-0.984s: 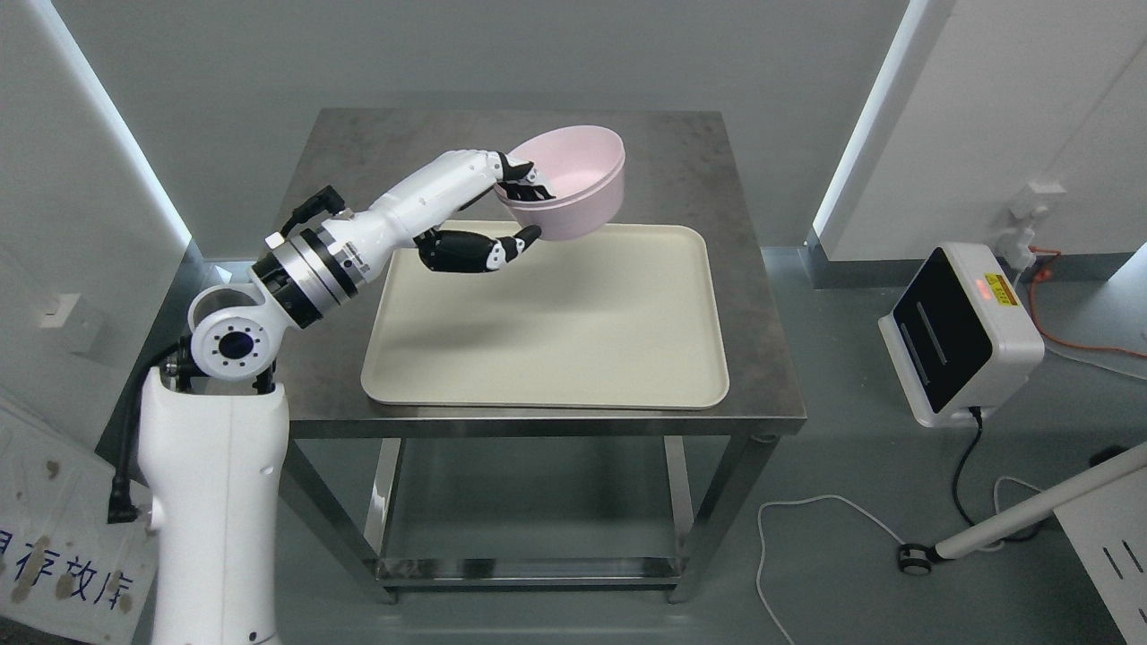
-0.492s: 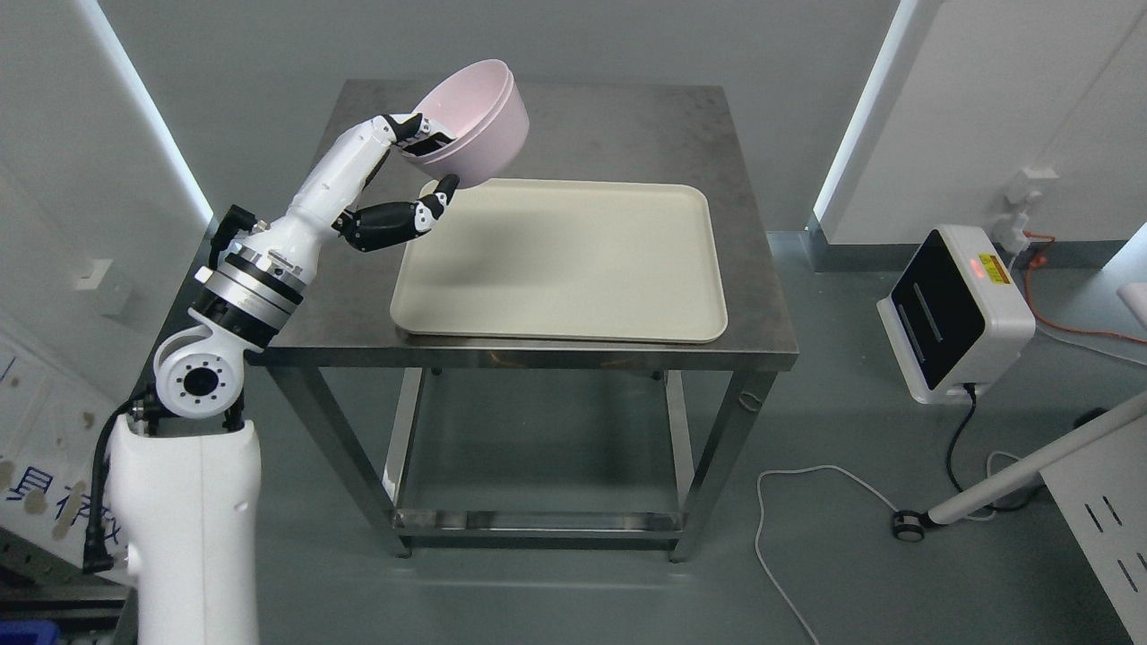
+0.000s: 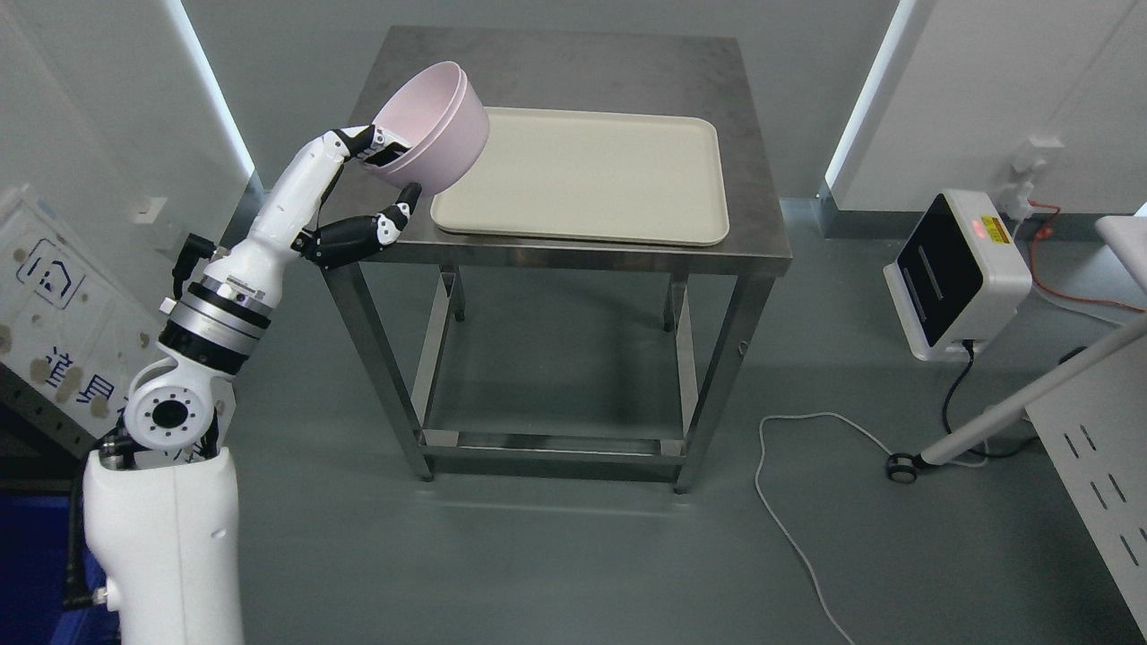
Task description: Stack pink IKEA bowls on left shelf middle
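A pink bowl [image 3: 435, 139] hangs tilted in the air over the steel table's front left corner, its mouth turned up and to the left. My left hand [image 3: 385, 184] is shut on it: upper fingers hooked over the rim, black thumb [image 3: 394, 215] under the base. The white left arm [image 3: 260, 242] rises from the lower left. No right arm shows. The bowl's inside is mostly hidden by its tilt.
A cream tray [image 3: 582, 179] lies bare on the steel table [image 3: 753, 251]. A white panel with printed signs [image 3: 63, 313] stands at the left. A white box with a black face [image 3: 954, 273], floor cables [image 3: 789, 502] and a white perforated shelf edge [image 3: 1093, 439] are at the right.
The whole picture shifted as the camera moved back and left from the table. My left hand carried the bowl off the tray, leftward to the table's front left corner, tilting it more.
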Tool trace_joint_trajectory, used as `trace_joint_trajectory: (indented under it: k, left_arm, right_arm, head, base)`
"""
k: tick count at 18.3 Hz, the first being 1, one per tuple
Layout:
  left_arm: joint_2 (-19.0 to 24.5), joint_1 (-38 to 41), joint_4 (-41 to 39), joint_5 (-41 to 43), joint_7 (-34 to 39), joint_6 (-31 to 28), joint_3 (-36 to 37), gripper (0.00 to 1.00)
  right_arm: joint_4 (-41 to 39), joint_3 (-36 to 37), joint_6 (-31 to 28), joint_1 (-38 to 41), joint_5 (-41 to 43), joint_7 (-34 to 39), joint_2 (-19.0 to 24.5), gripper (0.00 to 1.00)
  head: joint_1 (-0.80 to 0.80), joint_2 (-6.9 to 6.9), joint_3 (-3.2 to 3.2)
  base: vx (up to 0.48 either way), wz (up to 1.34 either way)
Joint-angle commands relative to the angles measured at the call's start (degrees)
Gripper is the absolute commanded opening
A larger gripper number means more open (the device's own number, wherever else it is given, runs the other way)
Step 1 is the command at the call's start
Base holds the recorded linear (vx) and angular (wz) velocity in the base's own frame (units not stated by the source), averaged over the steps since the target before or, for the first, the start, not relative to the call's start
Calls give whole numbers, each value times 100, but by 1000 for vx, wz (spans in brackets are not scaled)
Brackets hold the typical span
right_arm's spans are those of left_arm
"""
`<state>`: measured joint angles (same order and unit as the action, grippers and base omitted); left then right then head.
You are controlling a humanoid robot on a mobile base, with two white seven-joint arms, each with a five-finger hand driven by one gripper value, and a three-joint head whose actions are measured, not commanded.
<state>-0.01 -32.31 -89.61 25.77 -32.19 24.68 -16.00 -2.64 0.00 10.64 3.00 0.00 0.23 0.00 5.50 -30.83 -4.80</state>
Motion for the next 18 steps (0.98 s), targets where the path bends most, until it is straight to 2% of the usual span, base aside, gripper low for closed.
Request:
trace_joint_trajectory:
  k: [1, 11, 18]
  left_arm:
    - [101, 190, -109, -221, -7, 212, -307, 3]
    - [101, 190, -241, -573, 28, 204, -685, 3]
    - [101, 172, -373, -573, 81, 222, -712, 3]
  right_arm:
    - [0, 53, -1, -1, -44, -5, -100, 100]
    - [0, 61, -1, -1, -44, -5, -100, 100]
    - [0, 53, -1, -1, -44, -5, -100, 100]
  head:
    - [0, 0, 0]
    - [0, 0, 0]
    - [0, 0, 0]
  base:
    - [-408, -63]
    - [-347, 88]
    - [-333, 786]
